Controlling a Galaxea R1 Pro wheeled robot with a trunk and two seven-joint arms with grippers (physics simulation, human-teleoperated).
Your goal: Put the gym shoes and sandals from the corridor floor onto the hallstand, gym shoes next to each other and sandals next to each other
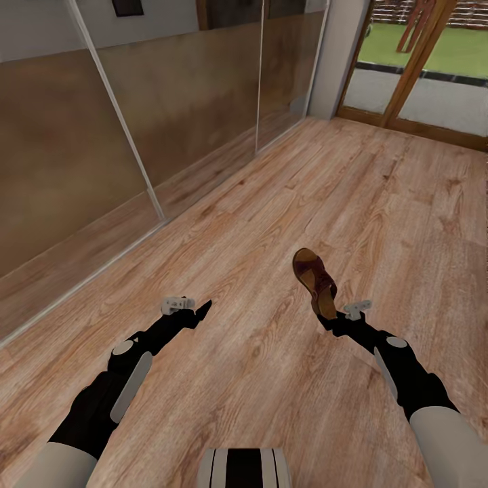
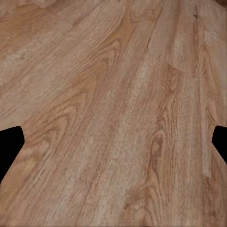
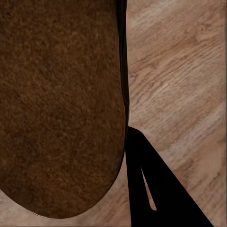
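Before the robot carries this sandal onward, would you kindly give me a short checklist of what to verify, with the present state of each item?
1. Sandal in the right gripper: ok, its heel end sits at the fingertips and the right wrist view shows a finger along its edge.
2. Sandal off the corridor floor: ok, the right gripper holds it up in the air.
3. Left gripper free: ok, its fingers are wide apart with nothing between them.
4. Hallstand located: not ok, ahead are mirrored panels and a glass door.
5. Other shoes located: not ok.
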